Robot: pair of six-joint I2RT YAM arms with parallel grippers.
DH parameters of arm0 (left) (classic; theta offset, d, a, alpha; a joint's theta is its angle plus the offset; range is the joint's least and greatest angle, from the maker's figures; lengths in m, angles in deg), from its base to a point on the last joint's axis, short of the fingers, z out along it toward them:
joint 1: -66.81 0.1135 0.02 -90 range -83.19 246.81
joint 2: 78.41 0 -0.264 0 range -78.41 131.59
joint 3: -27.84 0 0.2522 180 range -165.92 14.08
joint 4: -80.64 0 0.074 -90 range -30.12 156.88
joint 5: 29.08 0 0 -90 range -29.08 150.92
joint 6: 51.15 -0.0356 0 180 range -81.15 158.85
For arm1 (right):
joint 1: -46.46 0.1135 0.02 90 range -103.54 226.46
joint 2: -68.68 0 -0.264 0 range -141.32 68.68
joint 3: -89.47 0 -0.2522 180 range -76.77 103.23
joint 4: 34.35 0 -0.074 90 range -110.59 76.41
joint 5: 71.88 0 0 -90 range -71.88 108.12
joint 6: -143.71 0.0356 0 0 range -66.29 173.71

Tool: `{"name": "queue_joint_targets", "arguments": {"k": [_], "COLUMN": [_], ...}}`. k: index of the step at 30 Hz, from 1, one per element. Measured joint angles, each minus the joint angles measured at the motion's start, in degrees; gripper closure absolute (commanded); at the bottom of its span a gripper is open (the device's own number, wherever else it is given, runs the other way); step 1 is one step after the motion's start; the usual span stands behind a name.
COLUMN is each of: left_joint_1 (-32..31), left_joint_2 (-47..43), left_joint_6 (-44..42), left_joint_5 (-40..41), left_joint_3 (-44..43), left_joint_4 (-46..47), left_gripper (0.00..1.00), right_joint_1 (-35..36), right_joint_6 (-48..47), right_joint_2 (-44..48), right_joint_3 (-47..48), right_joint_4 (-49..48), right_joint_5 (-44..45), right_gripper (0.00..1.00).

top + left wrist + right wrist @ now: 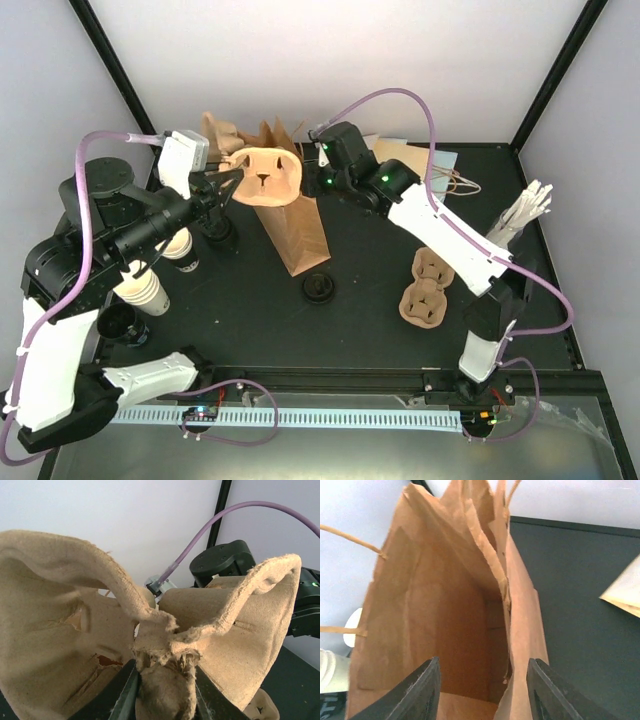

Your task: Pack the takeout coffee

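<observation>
Near left: your two takeout cups stand upright on the black table (370,300), the nearer cup (146,291) just beside the farther cup (181,247), both partly under your left arm. Neither is in a carrier or in the bag. A black lid (120,320) lies just near of the nearer cup. Your left gripper (165,690) is clamped on the middle ridge of a pulp cup carrier (75,610), with both fingers (125,697) pinching the pulp. It holds the carrier off the table at the mouth of the paper bag (298,235). The bag stands upright mid-table with its top open. A second lid (317,287) lies just near of the bag's base. Your right gripper (485,690) sits at the bag's right rim with its jaws apart. The bag's right wall passes between the fingers (422,690) and is not pinched. Right of the bag, spare carriers (428,285) lie on the table, well apart from the cups.
</observation>
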State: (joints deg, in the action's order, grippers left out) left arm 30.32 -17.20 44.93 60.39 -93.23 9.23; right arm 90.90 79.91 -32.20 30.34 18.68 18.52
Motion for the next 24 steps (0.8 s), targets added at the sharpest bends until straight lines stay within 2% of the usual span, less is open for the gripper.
{"name": "queue_joint_targets", "arguments": {"k": [5,11,19,24], "left_joint_1": [0.04,0.04,0.04,0.04], "left_joint_2": [-0.52,-0.76,-1.14,-1.44], "left_joint_6": [-0.15,-0.17,-0.15,-0.15], "left_joint_5": [0.26,0.33,0.31,0.28], "left_joint_3": [1.20,2.58,3.10,3.28], "left_joint_4": [0.68,0.72,0.81,0.79], "left_gripper": [0.78,0.78,0.78,0.78], "right_joint_1": [1.40,1.51,1.51,1.51], "right_joint_6": [0.02,-0.92,-3.96,-5.62], "right_joint_2": [-2.69,-1.97,6.32,9.70], "right_joint_3": [4.79,4.17,-0.26,-0.33], "right_joint_4": [7.08,11.28,13.18,13.90], "right_joint_5": [6.25,7.87,9.31,11.32], "right_gripper": [0.59,0.84,0.94,0.95]}}
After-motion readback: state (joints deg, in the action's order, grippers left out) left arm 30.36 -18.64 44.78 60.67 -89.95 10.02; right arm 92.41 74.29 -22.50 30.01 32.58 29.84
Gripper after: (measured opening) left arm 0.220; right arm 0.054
